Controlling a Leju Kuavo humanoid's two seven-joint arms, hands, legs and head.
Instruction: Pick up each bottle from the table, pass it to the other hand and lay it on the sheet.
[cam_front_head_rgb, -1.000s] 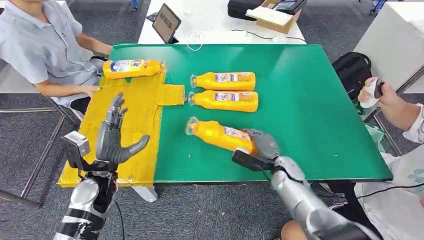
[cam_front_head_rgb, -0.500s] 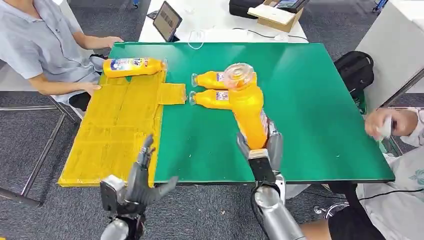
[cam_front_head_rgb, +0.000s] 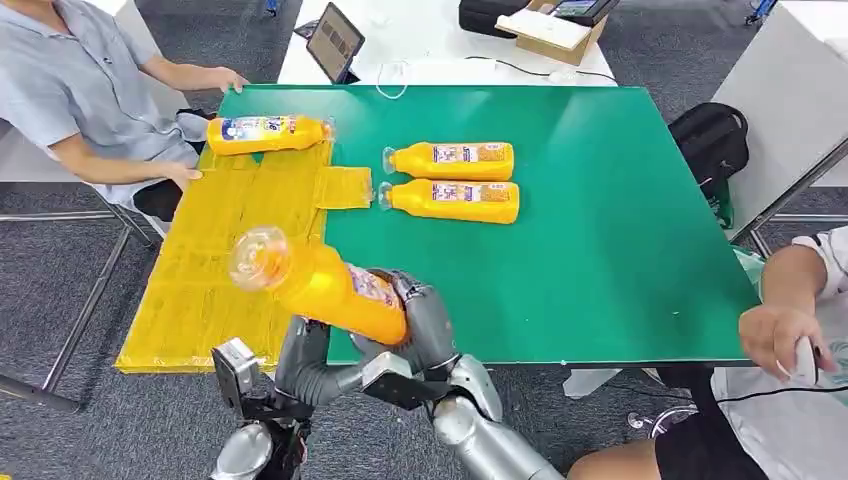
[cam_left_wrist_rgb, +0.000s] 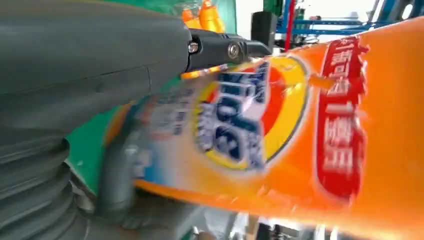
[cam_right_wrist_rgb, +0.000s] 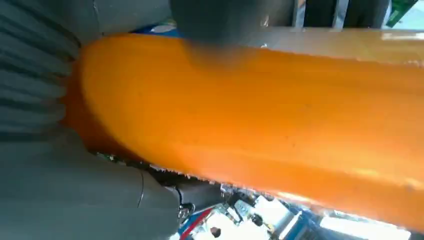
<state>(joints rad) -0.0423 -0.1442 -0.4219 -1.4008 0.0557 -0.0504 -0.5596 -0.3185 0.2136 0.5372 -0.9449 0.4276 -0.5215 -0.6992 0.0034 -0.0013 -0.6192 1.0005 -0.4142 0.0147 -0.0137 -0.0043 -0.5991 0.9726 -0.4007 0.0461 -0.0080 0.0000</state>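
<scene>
Hands meet at the table's near edge: the right hand (cam_front_head_rgb: 425, 325) grasps the base end of an orange bottle (cam_front_head_rgb: 325, 285), and the left hand (cam_front_head_rgb: 300, 355) is just beneath it, fingers against the underside, though whether they clamp it cannot be told. The bottle is tilted, its clear cap pointing up and away over the yellow sheet (cam_front_head_rgb: 205, 290). Beyond the hands, two more bottles (cam_front_head_rgb: 455, 180) lie side by side on the smooth green table (cam_front_head_rgb: 620, 220), and another bottle (cam_front_head_rgb: 265, 132) rests on the sheet's far end. The left wrist view adds the glossy label with blue lettering; the right wrist view shows plain, rounded orange plastic.
</scene>
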